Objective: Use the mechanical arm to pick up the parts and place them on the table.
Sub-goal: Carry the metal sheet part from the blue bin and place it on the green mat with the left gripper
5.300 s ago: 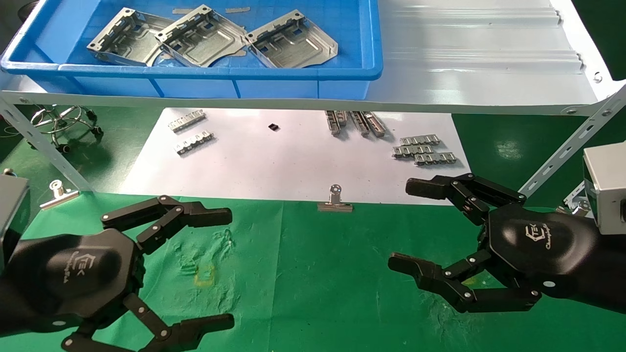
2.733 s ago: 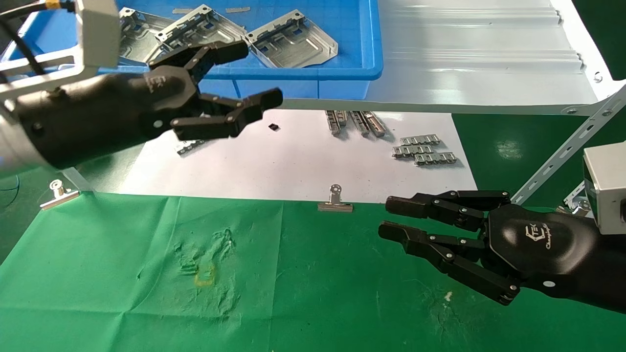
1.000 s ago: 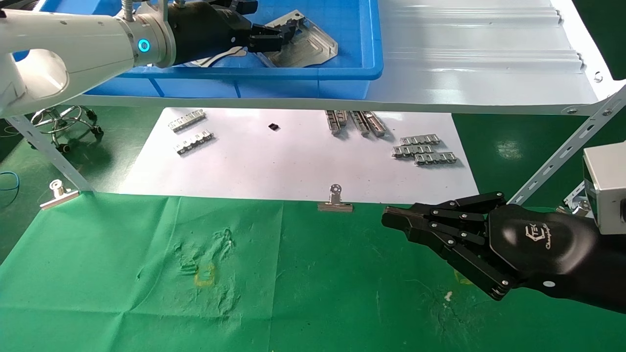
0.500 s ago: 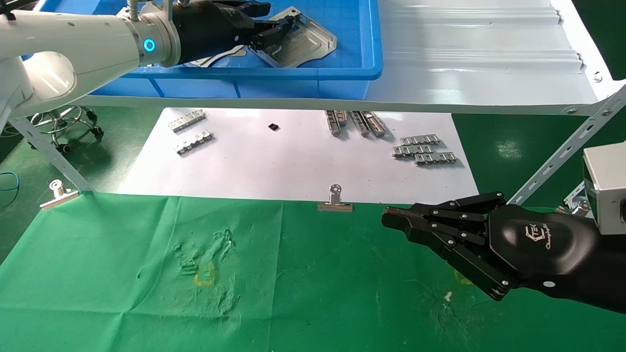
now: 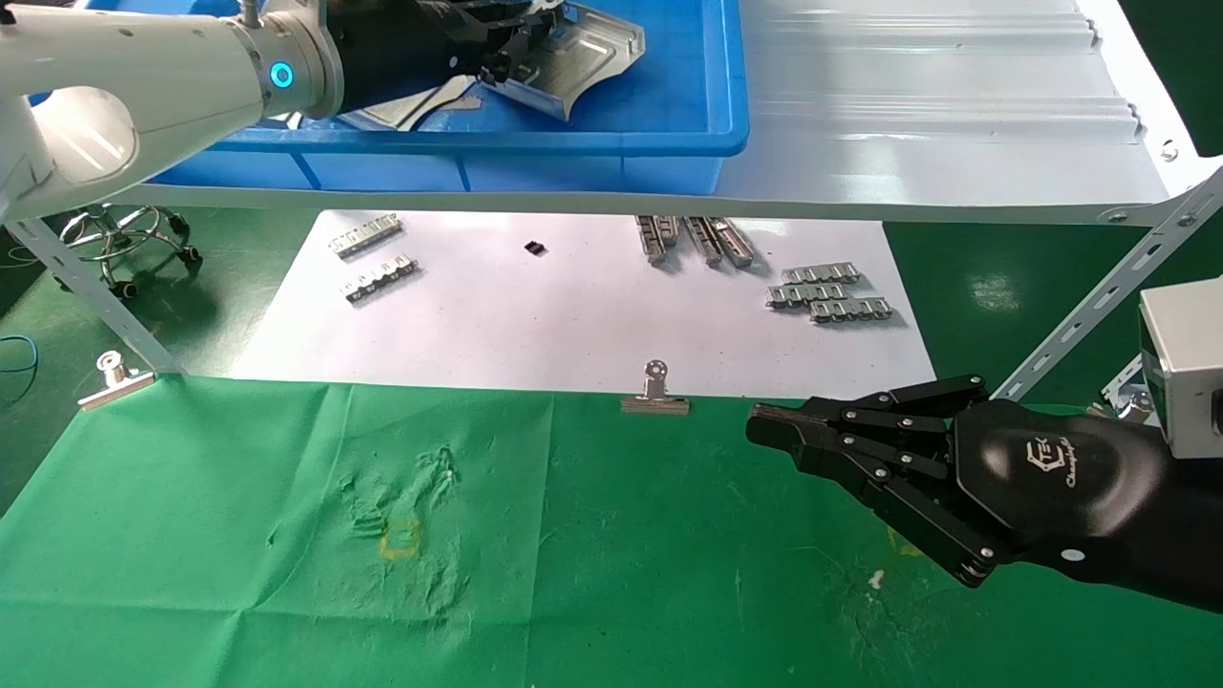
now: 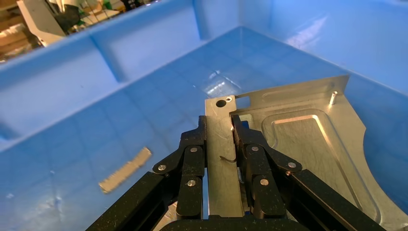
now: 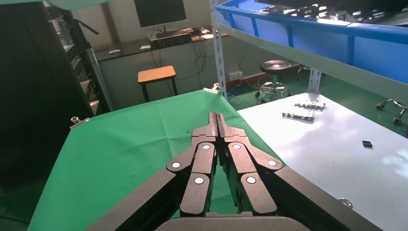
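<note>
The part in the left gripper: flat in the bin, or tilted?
Tilted: the left gripper pinches the part, its far edge raised above the blue bin floor.

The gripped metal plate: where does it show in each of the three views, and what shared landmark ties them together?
Head view: the plate sits tilted at the top, inside the blue bin, pinched by the left gripper.
Left wrist view: the plate fills the centre, its edge between the left gripper fingers.
Right wrist view: the plate cannot be made out; the shut right gripper hovers over the table.
Shared landmark: the blue bin.
</note>
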Tool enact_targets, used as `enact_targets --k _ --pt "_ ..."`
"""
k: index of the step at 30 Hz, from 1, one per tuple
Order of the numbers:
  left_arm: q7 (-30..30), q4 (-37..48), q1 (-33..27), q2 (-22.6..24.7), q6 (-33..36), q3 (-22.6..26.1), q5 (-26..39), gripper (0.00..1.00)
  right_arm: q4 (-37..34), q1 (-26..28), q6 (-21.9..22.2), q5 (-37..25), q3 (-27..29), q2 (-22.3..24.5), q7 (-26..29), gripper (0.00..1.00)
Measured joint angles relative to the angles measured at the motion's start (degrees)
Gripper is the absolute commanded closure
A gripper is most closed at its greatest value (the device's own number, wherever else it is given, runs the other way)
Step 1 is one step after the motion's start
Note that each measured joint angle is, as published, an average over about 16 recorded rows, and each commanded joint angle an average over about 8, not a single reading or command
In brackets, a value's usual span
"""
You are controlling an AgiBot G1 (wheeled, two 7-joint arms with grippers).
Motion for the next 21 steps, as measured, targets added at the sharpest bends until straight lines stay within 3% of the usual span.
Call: enact_targets --k 11,21 --pt "1.71 1.46 -2.09 -1.59 2.31 -1.07 -3.73 1.0 0.0 0.0 0.0 0.0 0.0 0.0 0.0 1.0" --pt "7.65 2.37 -3.59 -7.24 14.76 -3.07 -7.12 1.0 0.0 0.0 0.0 0.0 0.0 0.0 0.0 1.0"
